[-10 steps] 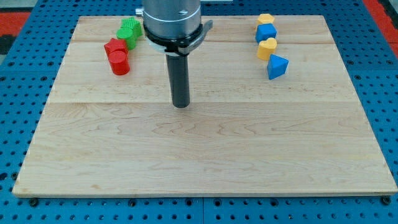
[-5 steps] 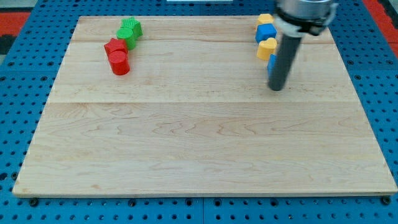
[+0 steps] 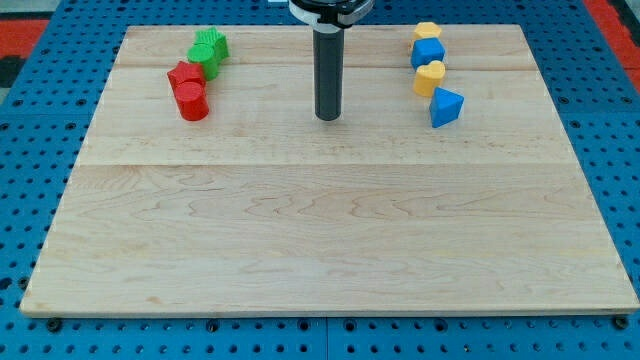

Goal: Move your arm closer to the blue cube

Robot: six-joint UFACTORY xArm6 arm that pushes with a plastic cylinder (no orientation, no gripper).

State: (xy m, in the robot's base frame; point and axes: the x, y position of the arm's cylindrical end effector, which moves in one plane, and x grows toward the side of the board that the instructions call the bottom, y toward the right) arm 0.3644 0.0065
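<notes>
One camera is looking down at a slant from the near side, facing the far edge, taking in the whole wooden board (image 3: 330, 250) from moderate distance.

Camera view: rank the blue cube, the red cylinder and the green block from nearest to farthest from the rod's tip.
From my tip:
1. Blue cube, toward the view's upper right.
2. Green block and red cylinder, both on the view's left: too close to call.

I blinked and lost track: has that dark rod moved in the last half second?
Yes. My tip was beside the blue wedge-shaped block; it has swung toward the view's left and is now mid-board, farther from the blue cube.
</notes>
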